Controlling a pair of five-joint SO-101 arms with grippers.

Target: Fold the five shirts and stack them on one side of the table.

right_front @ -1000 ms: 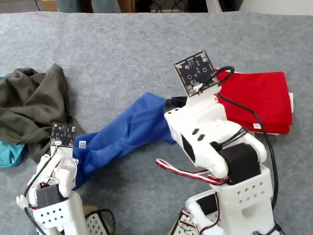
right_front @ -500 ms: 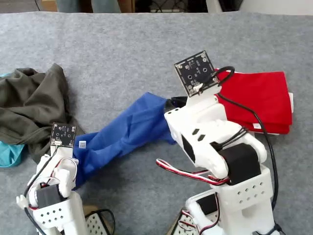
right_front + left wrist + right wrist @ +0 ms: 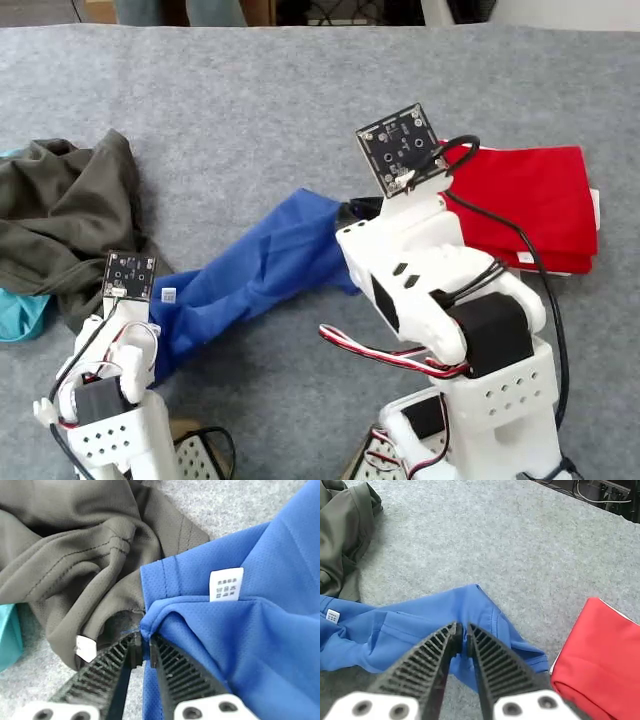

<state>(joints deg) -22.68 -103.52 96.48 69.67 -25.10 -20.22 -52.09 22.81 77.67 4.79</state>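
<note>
Step in hand, by judgement: stretching the blue shirt [image 3: 255, 270] flat for folding. It lies as 1 band running away from the red folded shirt [image 3: 530, 205]. The right gripper [image 3: 461, 635] is shut on nothing above the end near the red shirt, and the left gripper [image 3: 142, 650] is clamped on the far end. The next move calls for the right arm to go down and grasp the shirt. Nothing has shifted since 1.0 s ago.

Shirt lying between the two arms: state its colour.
The shirt is blue, seen best in the left wrist view.
</note>
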